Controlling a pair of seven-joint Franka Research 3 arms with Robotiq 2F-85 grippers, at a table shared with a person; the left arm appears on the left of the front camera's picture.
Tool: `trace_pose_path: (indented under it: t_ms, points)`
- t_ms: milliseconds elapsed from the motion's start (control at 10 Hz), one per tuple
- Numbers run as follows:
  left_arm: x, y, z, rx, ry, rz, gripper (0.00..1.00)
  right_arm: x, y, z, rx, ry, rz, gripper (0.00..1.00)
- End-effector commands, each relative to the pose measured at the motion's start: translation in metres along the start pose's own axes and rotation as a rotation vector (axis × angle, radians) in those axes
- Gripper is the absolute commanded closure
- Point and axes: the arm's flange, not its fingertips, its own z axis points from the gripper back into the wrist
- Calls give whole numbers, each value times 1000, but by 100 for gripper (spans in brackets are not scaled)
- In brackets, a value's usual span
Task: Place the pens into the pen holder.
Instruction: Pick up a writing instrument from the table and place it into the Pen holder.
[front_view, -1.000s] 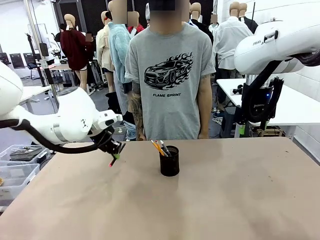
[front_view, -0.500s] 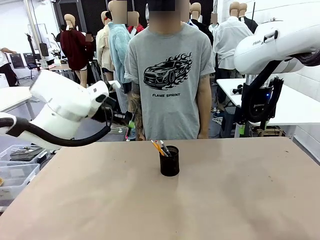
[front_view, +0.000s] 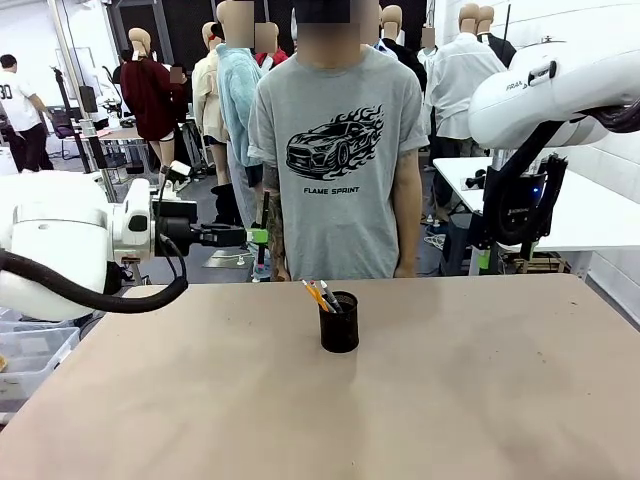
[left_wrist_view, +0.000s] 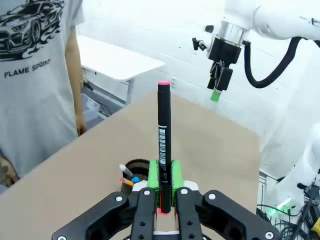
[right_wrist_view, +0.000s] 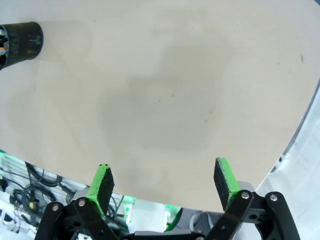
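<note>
- Left wrist view, bottom centre: left tool (left_wrist_view: 163, 192) clamped on the black pen (left_wrist_view: 164, 145). Pen stands straight up between the green pads (left_wrist_view: 154, 175), pink-red end at top, barcode label mid-shaft.
- Just past the pads in that view, lower middle of frame: pen holder (left_wrist_view: 134, 169) on the brown worktop (left_wrist_view: 210, 150); pen tips poke out of the rim. Pen looks lined up over or near the holder, but I can't tell height or true offset from this angle.
- Front view: left tool (front_view: 255, 236) at left-centre of frame, held level and pointing toward picture right, well above the worktop (front_view: 450, 400). Pen holder (front_view: 339, 322) sits mid-frame, lower and to the right, apart from the tool.
- Holder in front view already has the other pens (front_view: 320, 296) in it, leaning to picture left: one orange-yellow, the rest too small to sort.
- Right wrist view, bottom: right tool (right_wrist_view: 165, 182) wide open, nothing between the pads, looking down on bare worktop; holder (right_wrist_view: 20, 40) in the upper-left corner.
- Far side: person (front_view: 340, 150) in a grey T-shirt standing behind the worktop, hands not on it.
- Status, my read: all pens but the black one done. Left to do: bring the black pen over the rim, tip it down, release. No loose pens visible on the worktop.
</note>
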Motion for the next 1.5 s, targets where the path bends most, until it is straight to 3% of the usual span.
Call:
trace_pose_path:
  t_ms: [0,100,200,400,700,1000,1400]
  points:
    - [44,-11,-4,78,-1,13,100,0,0,2,-3,4,-3,0]
    - [44,-11,-4,78,-1,13,100,0,0,2,-3,4,-3,0]
    - [14,-2,-1,21,-2,0,100,0,0,2,-3,4,-3,0]
    - [8,-14,-30,-90,-53,14,100,0,0,2,-3,4,-3,0]
    - [11,-11,-87,-194,-31,38,100,0,0,2,-3,4,-3,0]
    - [11,3,-141,-188,16,77,100,0,0,2,-3,4,-3,0]
    - [2,31,-176,-186,79,68,100,0,0,2,-3,4,-3,0]
